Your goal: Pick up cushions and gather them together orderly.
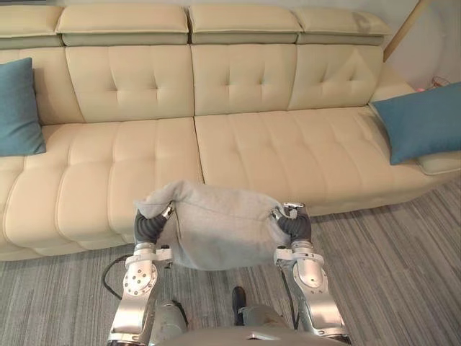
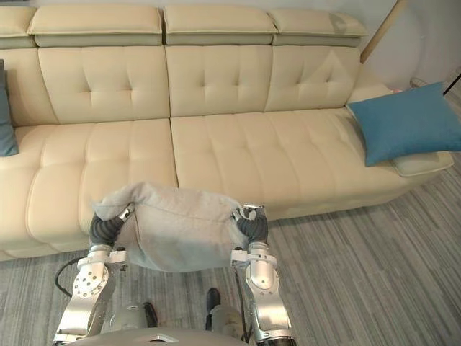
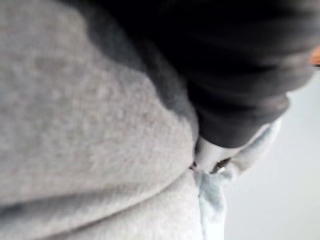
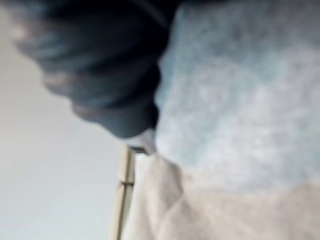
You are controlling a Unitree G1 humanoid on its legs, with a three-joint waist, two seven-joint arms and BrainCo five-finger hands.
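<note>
I hold a soft grey cushion up in front of me, squeezed between both hands, just before the front edge of the cream sofa. My left hand presses its left side and my right hand its right side. The grey cloth bulges against my left hand's dark cover, and the same cloth lies against my right hand. One blue cushion leans at the sofa's left end. Another blue cushion rests on the right end.
The sofa's two middle seats are bare. Grey striped carpet runs before the sofa. A slanted wooden pole stands behind the sofa's right end.
</note>
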